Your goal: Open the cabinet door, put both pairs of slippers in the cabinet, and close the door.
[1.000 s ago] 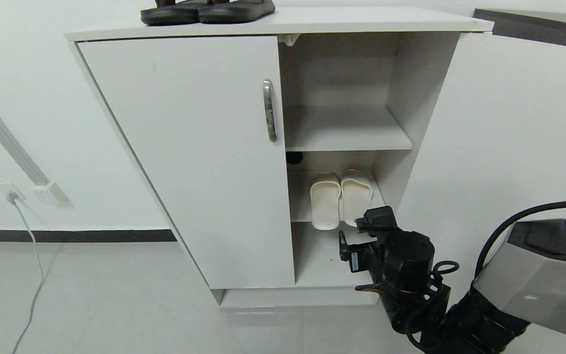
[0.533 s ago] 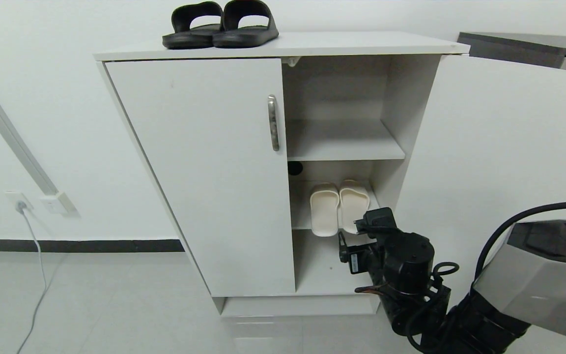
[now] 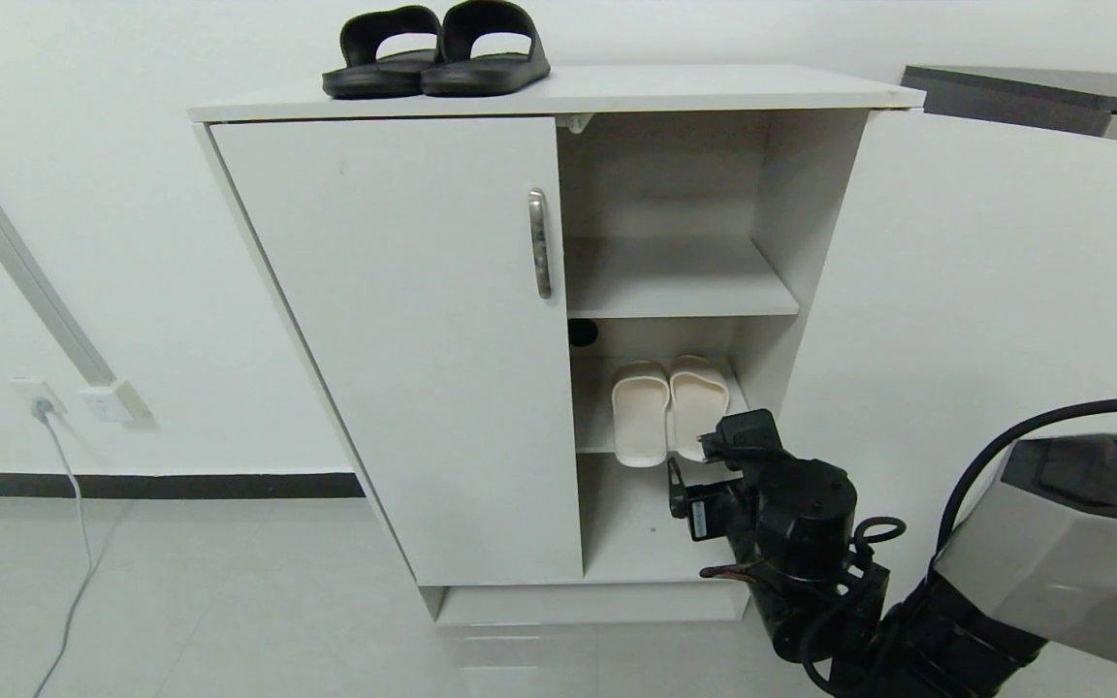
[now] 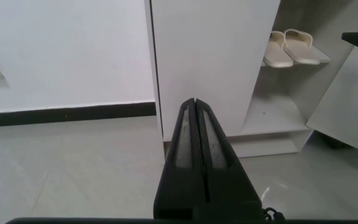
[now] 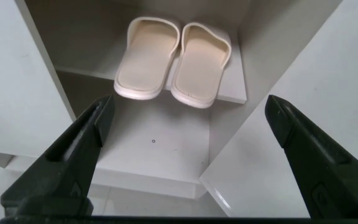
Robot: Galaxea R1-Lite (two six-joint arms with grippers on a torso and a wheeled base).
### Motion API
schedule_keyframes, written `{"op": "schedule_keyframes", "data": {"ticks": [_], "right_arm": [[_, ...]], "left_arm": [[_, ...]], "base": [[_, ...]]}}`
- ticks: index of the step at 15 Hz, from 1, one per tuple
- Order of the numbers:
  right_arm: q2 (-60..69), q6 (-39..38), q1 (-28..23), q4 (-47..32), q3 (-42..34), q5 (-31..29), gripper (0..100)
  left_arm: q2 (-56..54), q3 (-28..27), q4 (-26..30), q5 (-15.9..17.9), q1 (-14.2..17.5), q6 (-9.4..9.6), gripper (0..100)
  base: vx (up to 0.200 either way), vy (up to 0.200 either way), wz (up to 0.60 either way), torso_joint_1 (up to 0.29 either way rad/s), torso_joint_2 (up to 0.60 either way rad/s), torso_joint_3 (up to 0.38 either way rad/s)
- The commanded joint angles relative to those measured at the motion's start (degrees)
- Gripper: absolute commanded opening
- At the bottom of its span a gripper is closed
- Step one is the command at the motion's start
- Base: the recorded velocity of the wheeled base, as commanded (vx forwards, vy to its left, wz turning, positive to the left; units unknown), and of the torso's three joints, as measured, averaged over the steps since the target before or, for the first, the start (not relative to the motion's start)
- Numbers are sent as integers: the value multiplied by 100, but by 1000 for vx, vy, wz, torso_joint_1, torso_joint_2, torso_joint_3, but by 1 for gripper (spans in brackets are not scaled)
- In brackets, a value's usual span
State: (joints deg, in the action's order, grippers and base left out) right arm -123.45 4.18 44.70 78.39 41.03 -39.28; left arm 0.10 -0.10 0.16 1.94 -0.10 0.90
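Observation:
A pair of black slippers [image 3: 437, 48] sits on top of the white cabinet [image 3: 617, 87]. A pair of cream slippers [image 3: 670, 407] [image 5: 173, 59] [image 4: 294, 48] lies side by side on the middle shelf inside. The cabinet's right door [image 3: 985, 291] stands swung open; the left door [image 3: 403, 339] with its metal handle [image 3: 539, 242] is closed. My right gripper [image 5: 190, 106] is open with nothing in it, held just in front of the cream slippers at the open compartment; its wrist [image 3: 791, 514] is low at the cabinet's front. My left gripper [image 4: 194, 124] is shut and empty, low over the floor facing the closed door.
The upper shelf [image 3: 675, 281] and bottom compartment [image 3: 626, 523] hold nothing. A wall socket with a hanging cable [image 3: 35, 402] is far left. A grey piece of furniture [image 3: 1034, 92] stands behind the open door. Tiled floor [image 3: 229, 601] spreads in front.
The head camera tilted up, so the black slippers now show in full. The right arm and the slippers have not moved.

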Motion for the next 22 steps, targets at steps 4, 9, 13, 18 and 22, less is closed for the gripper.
{"op": "schedule_keyframes", "data": {"ticks": [4, 9, 13, 18, 22], "right_arm": [[-30, 4, 3, 1, -8, -1, 100], [-30, 4, 12, 1, -52, -1, 100], [-30, 4, 3, 1, -52, -1, 100], [-47, 4, 12, 1, -52, -1, 100], [-38, 4, 21, 10, -52, -1, 100]], "left_arm": [[-1, 1, 2, 0, 1, -2, 0], [-1, 1, 2, 0, 1, -2, 0], [-1, 1, 2, 0, 1, -2, 0], [-1, 1, 2, 0, 1, -2, 0], [-1, 1, 2, 0, 1, -2, 0]], "base": [[0, 0, 0, 0, 0, 0], [0, 200, 0, 4, 4, 3], [0, 200, 0, -1, 1, 5], [0, 200, 0, 2, 2, 5], [0, 200, 0, 2, 1, 2]]}}
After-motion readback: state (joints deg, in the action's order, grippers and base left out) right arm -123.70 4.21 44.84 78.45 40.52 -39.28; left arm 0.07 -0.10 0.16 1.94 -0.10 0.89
